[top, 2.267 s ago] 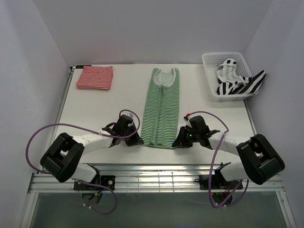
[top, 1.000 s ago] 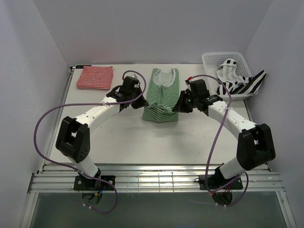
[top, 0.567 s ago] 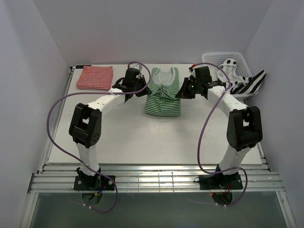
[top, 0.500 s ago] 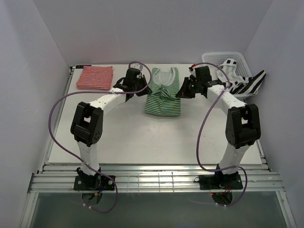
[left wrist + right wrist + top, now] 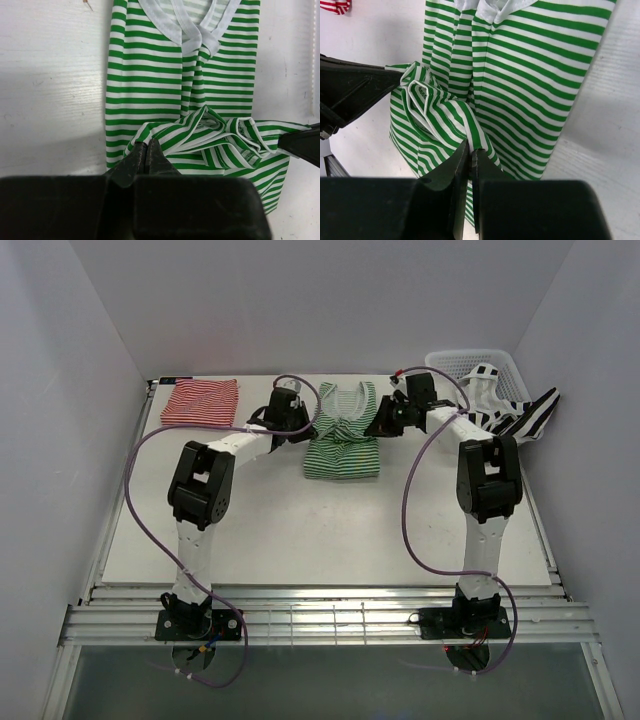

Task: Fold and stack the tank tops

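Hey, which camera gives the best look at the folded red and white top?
The top external view: the red-and-white top lies folded and wholly visible, far left. The right wrist view catches only a sliver of it at its top-left corner; the left wrist view shows none.

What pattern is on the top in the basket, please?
The top has broad black-and-white stripes, which show best in the top external view.

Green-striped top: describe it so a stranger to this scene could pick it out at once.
On the white table, look midway along the far edge, between a folded red-striped top on the left and a basket on the right. The green-striped top there has thin stripes, and only it is pinched by the left tool and right tool.
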`<action>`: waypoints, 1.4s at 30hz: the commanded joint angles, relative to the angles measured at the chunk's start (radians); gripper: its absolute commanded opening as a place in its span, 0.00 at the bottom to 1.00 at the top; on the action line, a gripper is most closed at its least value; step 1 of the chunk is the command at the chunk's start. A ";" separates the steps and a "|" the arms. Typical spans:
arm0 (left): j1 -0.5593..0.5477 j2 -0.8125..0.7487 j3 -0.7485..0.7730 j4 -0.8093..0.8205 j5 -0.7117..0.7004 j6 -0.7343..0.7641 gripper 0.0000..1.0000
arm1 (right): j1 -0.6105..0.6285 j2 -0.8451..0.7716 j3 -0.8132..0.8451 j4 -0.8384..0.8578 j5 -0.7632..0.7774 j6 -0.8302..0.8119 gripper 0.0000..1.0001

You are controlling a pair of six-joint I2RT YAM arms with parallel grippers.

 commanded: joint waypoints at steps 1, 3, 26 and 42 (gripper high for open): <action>0.013 0.003 0.053 0.044 0.007 0.016 0.00 | -0.005 0.038 0.070 0.038 -0.037 -0.028 0.08; 0.019 0.014 0.051 0.060 0.014 0.016 0.00 | -0.005 0.058 0.092 0.039 -0.035 -0.028 0.08; 0.031 0.051 0.094 0.109 0.107 0.048 0.48 | -0.042 0.131 0.162 0.038 -0.067 -0.021 0.49; 0.019 -0.223 -0.103 0.125 0.188 -0.047 0.98 | 0.019 -0.251 -0.204 0.160 -0.192 -0.013 0.90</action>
